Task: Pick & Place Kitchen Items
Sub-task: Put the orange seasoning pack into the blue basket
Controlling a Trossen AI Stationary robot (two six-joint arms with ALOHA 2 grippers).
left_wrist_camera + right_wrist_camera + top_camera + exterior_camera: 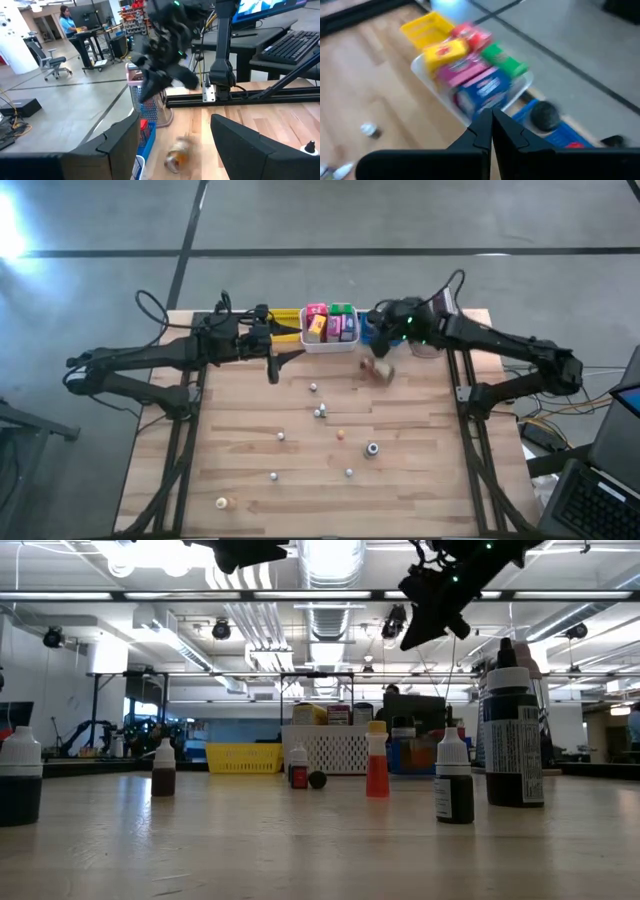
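The right hand (385,340) is hovering pinched shut and empty by the white bin (330,345) of coloured packets (330,323), well above a brown item in motion; it is needing to spread its fingers before descending squarely; the left hand (272,368) is waiting open and empty near the yellow bin (287,320)

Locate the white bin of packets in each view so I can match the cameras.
High: white bin at the far table edge, centre, between both arms.
Low: pale perforated bin in the distance, mid-picture.
Left wrist: only a blurred sliver, behind the right arm; not reliable.
Right wrist: just beyond the shut right gripper, filling mid-frame.
Shared landmark: yellow bin beside it.
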